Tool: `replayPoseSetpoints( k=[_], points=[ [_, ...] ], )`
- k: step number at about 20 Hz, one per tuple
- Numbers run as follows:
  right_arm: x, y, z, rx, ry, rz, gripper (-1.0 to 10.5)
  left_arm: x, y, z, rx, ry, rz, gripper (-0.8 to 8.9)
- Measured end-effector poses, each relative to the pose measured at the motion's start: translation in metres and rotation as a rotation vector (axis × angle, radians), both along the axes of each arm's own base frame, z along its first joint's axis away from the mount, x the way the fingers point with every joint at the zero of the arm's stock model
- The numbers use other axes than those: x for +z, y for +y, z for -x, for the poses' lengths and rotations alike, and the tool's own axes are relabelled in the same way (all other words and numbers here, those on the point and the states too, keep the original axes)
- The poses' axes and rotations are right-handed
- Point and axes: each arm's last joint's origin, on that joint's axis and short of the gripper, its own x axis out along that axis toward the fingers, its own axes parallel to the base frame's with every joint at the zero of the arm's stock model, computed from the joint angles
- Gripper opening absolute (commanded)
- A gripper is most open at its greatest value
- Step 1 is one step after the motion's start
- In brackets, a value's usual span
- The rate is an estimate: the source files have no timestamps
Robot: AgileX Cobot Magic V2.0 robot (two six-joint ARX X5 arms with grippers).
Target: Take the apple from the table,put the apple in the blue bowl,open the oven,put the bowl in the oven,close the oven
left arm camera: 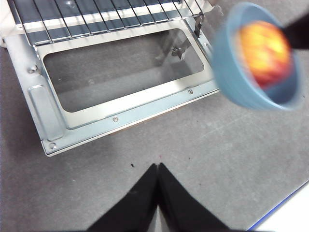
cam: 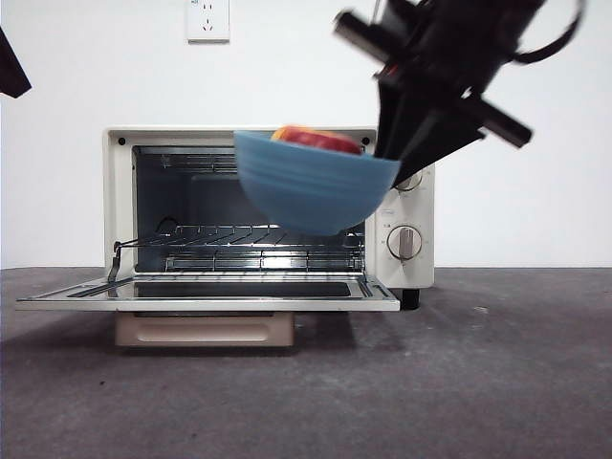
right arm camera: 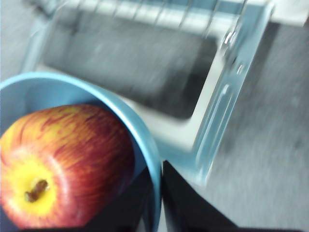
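Right gripper [right arm camera: 155,193] clamps the blue bowl [cam: 316,191] rim, apple [cam: 317,140] inside. Bowl hangs before the open oven [cam: 402,239], knobs at its 3 o'clock. Left gripper [left arm camera: 158,166] waits, jaws together.

You have the oven [cam: 268,215] mouth open at 12 o'clock of the blue bowl [cam: 314,191]; its lowered door [cam: 206,292] and wire rack project forward.

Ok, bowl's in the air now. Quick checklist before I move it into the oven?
1. Oven door fully down: ok.
2. Apple sitting inside the blue bowl: ok.
3. Right end effector clamped on the bowl rim: ok.
4. Bowl level: not ok, it is tilted.
5. Left end effector shut and away from the door: ok.
6. Bowl clears the oven opening's top edge: cannot tell.
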Motion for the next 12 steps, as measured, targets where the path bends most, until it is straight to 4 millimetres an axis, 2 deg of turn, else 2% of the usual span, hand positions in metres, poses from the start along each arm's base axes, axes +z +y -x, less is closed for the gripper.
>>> replayPoseSetpoints(
  k=[3,6,12],
  points=[
    [0.001,0.018,-0.028,-0.068,-0.01,0.014,0.0,0.0,0.0,0.0,0.0,0.0,0.0,0.07],
    [0.0,0.031,-0.047,-0.13,0.01,-0.007,0.0,0.0,0.0,0.0,-0.001,-0.001,-0.001,0.07],
    [-0.004,0.042,-0.067,-0.306,0.004,-0.075,0.0,0.0,0.0,0.0,-0.006,-0.005,-0.006,0.07]
  ],
)
